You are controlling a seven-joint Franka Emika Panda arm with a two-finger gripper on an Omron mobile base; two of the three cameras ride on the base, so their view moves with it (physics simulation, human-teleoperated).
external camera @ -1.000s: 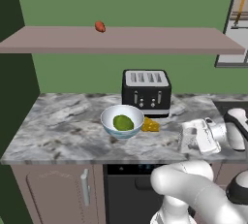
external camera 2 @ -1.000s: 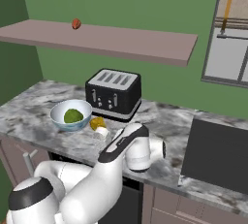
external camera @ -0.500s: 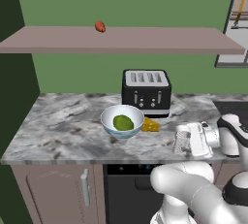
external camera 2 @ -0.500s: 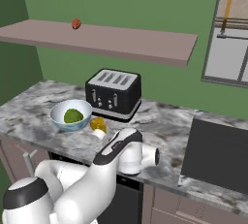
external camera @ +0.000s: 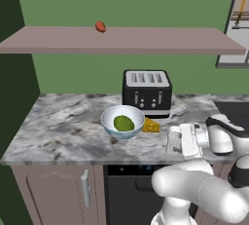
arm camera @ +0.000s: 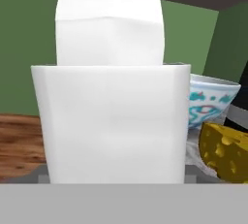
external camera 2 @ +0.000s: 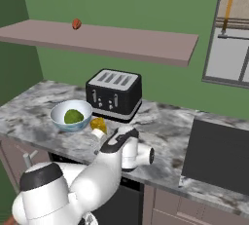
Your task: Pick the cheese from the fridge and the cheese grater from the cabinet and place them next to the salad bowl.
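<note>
Grater (external camera: 173, 140): in gripper, above counter (external camera: 63, 126), 3 o'clock of cheese (external camera: 151, 125), near bowl (external camera: 122, 121).
Gripper (external camera: 181, 140): jaws wide around grater; grater held.
Toaster (external camera: 147, 93): behind bowl.

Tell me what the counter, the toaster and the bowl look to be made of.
Counter: polished stone, probably marble, by its grey-white veining. Toaster: glossy black body with a brushed-metal top, judging by the silver slots. Bowl: glazed ceramic, seemingly; white with a blue tint and a painted pattern outside.

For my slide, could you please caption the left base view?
Gripper brings the cheese grater beside the cheese and salad bowl.
</note>
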